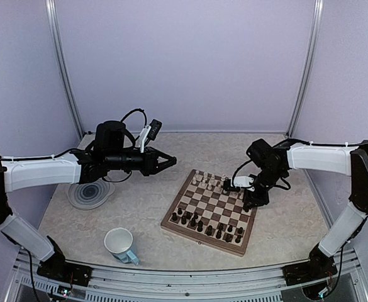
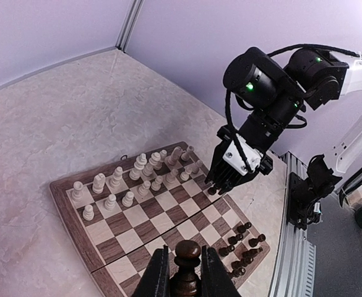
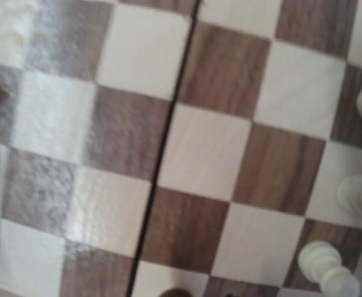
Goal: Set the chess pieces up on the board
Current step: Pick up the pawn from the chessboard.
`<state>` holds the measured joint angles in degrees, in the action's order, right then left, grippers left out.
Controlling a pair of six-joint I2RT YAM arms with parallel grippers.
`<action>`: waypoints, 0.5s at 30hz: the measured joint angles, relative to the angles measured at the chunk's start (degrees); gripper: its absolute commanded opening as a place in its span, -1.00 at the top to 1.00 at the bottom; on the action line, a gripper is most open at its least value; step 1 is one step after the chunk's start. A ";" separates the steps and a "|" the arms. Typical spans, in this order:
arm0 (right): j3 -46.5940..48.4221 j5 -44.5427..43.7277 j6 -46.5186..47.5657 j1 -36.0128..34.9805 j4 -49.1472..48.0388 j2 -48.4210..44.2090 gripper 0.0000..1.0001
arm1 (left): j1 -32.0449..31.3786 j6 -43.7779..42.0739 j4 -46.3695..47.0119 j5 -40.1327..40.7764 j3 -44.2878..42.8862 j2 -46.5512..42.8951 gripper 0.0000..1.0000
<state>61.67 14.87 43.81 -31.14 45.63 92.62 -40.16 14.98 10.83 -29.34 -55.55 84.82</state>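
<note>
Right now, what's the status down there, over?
Left claw shut on a dark piece, high beside the board. Right claw low at the board's right edge, grip unclear. Mug and plate sit off the board.

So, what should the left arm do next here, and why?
Probably carry it right and down to the board's near side: the left gripper clamps a dark piece, raised left of the board, and the other dark pieces stand there.

Pale lilac walls (image 1: 184, 63), metal corner posts (image 1: 63, 63), marbled tabletop (image 1: 139, 207)
</note>
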 measured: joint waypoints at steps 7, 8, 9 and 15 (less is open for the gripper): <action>-0.11 -1.25 -0.24 0.87 0.13 2.54 0.50 | 0.00 0.00 -0.02 -0.20 0.00 0.00 0.79; -0.11 -1.29 -0.31 0.94 0.15 2.75 0.57 | 0.00 0.00 -0.02 -0.22 0.00 0.00 0.79; -0.11 -1.40 -0.44 0.96 0.17 2.86 0.65 | 0.00 0.00 0.00 -0.22 0.00 0.00 0.78; 0.33 -1.16 -0.92 0.96 1.20 3.19 0.90 | 0.00 0.00 -0.02 -0.24 0.00 0.00 0.78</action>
<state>62.00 13.72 42.89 -30.17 46.83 95.81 -40.16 14.98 10.81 -29.58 -55.55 84.82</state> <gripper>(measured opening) 0.078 0.153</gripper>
